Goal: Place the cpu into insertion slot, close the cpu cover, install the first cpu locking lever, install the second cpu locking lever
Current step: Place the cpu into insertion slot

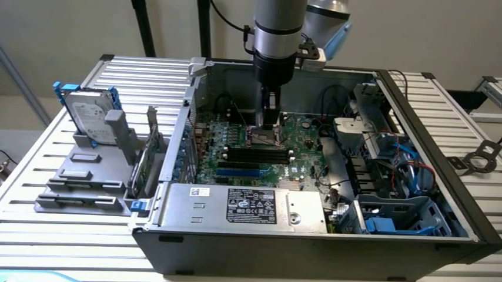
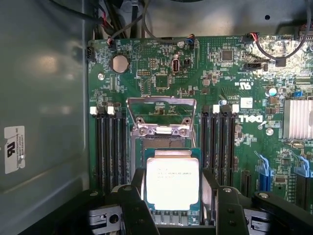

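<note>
The cpu, a small square chip with a bright metal top and green edge, sits between the two black fingers of my gripper, which is shut on its sides. It hangs just over the insertion slot, whose dark contact field shows beyond the chip. The cpu cover, a silvery windowed frame, stands tipped open at the slot's far side. In the exterior view my gripper reaches straight down into the computer case, onto the middle of the green motherboard.
Long black memory slots flank the socket on both sides. A silver heatsink and cables lie nearby. The case holds a power supply in front and drive bays on the exterior view's right. A hard drive stands outside.
</note>
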Controlling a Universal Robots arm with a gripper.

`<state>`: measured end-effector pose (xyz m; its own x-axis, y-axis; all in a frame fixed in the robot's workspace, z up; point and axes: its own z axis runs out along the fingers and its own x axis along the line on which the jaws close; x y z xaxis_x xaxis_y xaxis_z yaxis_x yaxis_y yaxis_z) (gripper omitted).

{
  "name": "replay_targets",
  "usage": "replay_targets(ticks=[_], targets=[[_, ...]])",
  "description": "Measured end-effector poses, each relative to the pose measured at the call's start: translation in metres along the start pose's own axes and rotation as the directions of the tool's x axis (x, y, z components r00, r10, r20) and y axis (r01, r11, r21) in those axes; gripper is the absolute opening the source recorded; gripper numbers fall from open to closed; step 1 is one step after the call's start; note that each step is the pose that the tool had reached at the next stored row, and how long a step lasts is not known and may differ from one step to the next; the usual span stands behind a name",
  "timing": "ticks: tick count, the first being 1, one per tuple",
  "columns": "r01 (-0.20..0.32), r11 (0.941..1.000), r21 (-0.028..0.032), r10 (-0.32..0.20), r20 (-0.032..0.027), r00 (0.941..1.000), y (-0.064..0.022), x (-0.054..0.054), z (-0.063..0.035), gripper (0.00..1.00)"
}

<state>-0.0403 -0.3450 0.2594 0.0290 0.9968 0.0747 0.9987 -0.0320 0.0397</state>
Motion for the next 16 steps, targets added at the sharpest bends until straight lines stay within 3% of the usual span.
replay_targets(ticks=[16], targets=[[-0.002,1.0000,-0.0009,0.002,0.0000,1.0000,-0.0024,-0.002,0.0289,0.54]])
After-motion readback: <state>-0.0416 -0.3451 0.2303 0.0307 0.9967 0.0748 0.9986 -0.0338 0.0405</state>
